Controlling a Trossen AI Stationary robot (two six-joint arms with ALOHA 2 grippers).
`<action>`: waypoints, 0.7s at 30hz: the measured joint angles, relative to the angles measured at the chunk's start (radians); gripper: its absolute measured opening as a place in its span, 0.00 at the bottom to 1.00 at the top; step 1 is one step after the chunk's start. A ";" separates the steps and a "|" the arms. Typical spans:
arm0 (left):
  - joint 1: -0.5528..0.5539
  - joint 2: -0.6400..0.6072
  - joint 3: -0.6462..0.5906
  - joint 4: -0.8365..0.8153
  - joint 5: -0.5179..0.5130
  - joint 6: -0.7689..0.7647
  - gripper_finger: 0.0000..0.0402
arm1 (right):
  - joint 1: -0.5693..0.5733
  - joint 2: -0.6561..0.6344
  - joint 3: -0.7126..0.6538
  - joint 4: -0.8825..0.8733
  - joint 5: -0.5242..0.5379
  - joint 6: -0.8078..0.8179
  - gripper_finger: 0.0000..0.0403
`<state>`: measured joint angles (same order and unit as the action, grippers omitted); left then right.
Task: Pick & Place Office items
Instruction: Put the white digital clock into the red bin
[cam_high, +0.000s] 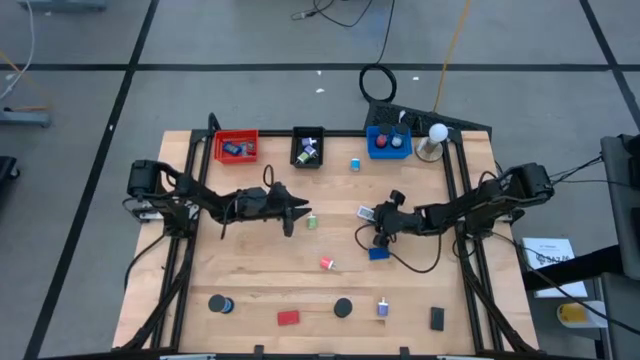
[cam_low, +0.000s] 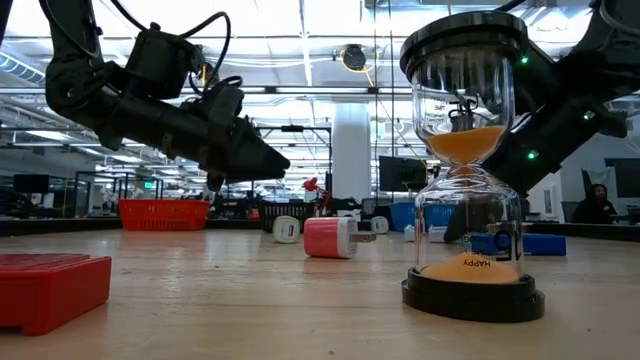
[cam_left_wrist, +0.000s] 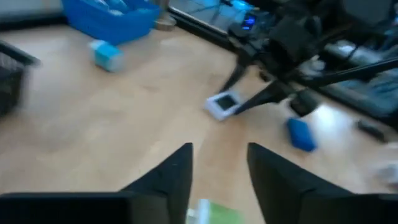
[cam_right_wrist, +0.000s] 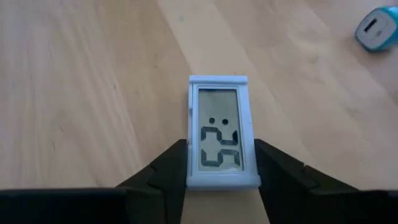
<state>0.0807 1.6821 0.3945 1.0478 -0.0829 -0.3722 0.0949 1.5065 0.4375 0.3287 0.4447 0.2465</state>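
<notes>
Office items scatter across pale wood; right gripper (cam_right_wrist: 217, 165) clamps a flat rectangular digital clock (cam_right_wrist: 219, 132), left gripper (cam_left_wrist: 219, 171) parted.

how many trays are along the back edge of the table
3: the red tray toward the left, the black tray in the middle, the blue tray toward the right beside the lamp.

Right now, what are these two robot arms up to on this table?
They are sorting small office items into three trays at the table's far edge. The right tool has its fingers on either side of a small digital clock near the middle of the table. The left tool is open, above a small green item. More pieces lie scattered on the wood, among them an hourglass.
</notes>
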 joint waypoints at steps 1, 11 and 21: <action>0.004 0.000 0.006 -0.002 0.032 -0.030 0.41 | 0.005 -0.003 0.007 -0.005 0.002 -0.024 0.38; 0.007 0.002 0.088 -0.001 0.158 -0.130 0.65 | 0.093 -0.010 0.126 0.065 0.191 -0.336 0.38; 0.007 0.156 0.205 0.136 0.288 -0.207 0.67 | 0.160 0.034 0.132 0.401 0.213 -0.637 0.39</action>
<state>0.0875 1.8385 0.5995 1.1834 0.2056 -0.5787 0.2549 1.5404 0.5694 0.7292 0.6573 -0.3901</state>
